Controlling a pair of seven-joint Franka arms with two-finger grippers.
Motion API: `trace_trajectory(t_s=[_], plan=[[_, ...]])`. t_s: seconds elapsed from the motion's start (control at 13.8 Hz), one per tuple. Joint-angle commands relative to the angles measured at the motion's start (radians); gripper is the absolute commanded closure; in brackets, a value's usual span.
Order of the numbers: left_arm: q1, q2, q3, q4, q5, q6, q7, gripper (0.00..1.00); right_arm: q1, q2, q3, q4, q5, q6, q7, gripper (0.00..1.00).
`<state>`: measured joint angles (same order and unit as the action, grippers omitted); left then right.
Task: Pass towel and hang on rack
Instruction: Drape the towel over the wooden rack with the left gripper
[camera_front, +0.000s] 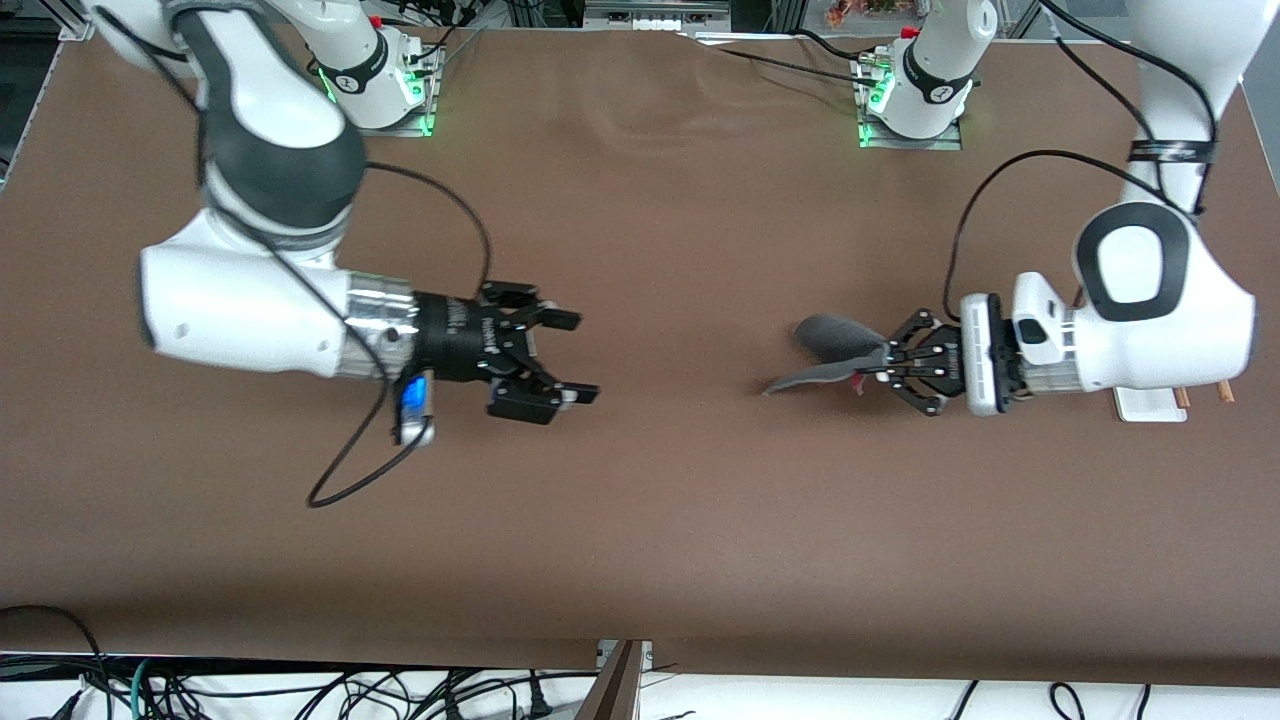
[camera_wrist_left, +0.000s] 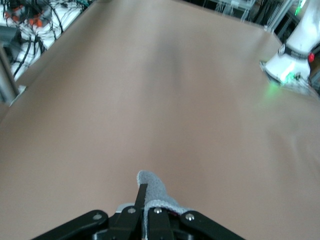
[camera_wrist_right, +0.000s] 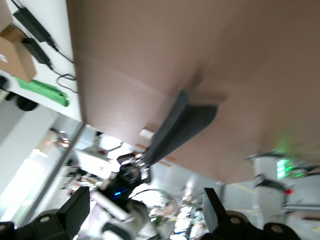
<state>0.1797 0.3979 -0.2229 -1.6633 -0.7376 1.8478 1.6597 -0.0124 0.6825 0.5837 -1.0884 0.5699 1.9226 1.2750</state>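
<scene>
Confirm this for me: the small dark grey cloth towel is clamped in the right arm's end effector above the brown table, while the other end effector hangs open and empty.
Not quite. The small dark grey cloth towel is clamped in the left end effector, not the right. The open, empty one is the right end effector. Both are above the brown table. The front view shows it.

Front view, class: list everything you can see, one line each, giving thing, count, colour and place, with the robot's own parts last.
towel: one, dark grey, held in the air over the table, toward the left arm's end.
rack: one, white base with brown rods, mostly hidden under the left arm.
table: one, brown, under everything.
cables: several, black, along the table's edge nearest the front camera.
left gripper: one, black, shut on the towel.
right gripper: one, black, open and holding nothing, over the table toward the right arm's end.
</scene>
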Motion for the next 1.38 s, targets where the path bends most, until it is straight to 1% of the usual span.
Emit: trace_trajectory(t_s=[0.0,0.14,0.22,0.29,0.36,0.51,0.58,0.72,0.87,0.94,1.01,1.09,1.23,1.3], plan=[[0.091,-0.001,-0.007,0.060,0.180,-0.076,0.025,1.00,-0.038,-0.067,-0.016,-0.042,-0.073,-0.140,-0.112,0.01],[0.154,-0.001,-0.007,0.076,0.306,-0.093,0.026,1.00,-0.044,-0.162,-0.108,-0.126,-0.080,-0.216,-0.263,0.01],[0.196,-0.002,-0.007,0.080,0.364,-0.099,0.028,1.00,-0.047,-0.199,-0.134,-0.184,-0.085,-0.224,-0.342,0.01],[0.236,-0.002,-0.007,0.082,0.398,-0.099,0.026,1.00,-0.049,-0.243,-0.172,-0.221,-0.114,-0.253,-0.424,0.01],[0.271,-0.004,-0.007,0.082,0.438,-0.101,0.026,1.00,-0.047,-0.264,-0.201,-0.231,-0.158,-0.295,-0.503,0.01],[0.354,-0.004,-0.007,0.092,0.512,-0.146,0.025,1.00,-0.049,-0.279,-0.228,-0.234,-0.266,-0.348,-0.603,0.01],[0.384,0.001,-0.006,0.127,0.553,-0.175,0.026,1.00,-0.049,-0.290,-0.234,-0.251,-0.322,-0.355,-0.664,0.01],[0.441,0.006,-0.007,0.166,0.674,-0.193,0.031,1.00,-0.049,-0.340,-0.234,-0.329,-0.463,-0.323,-0.738,0.01],[0.498,0.007,-0.006,0.168,0.707,-0.193,0.066,1.00,-0.049,-0.412,-0.234,-0.445,-0.560,-0.239,-0.834,0.01],[0.524,0.010,-0.003,0.168,0.707,-0.187,0.093,1.00,-0.049,-0.461,-0.240,-0.525,-0.582,-0.181,-0.879,0.01],[0.555,0.019,0.010,0.169,0.705,-0.185,0.103,1.00,-0.049,-0.507,-0.263,-0.591,-0.585,-0.136,-0.923,0.01],[0.582,0.024,0.014,0.178,0.707,-0.185,0.107,1.00,-0.047,-0.535,-0.278,-0.626,-0.585,-0.119,-0.972,0.01],[0.625,0.062,0.023,0.218,0.714,-0.182,0.146,1.00,-0.028,-0.547,-0.358,-0.627,-0.584,-0.128,-1.075,0.01],[0.633,0.096,0.028,0.255,0.740,-0.182,0.161,1.00,0.015,-0.557,-0.427,-0.628,-0.582,-0.131,-1.123,0.01]])
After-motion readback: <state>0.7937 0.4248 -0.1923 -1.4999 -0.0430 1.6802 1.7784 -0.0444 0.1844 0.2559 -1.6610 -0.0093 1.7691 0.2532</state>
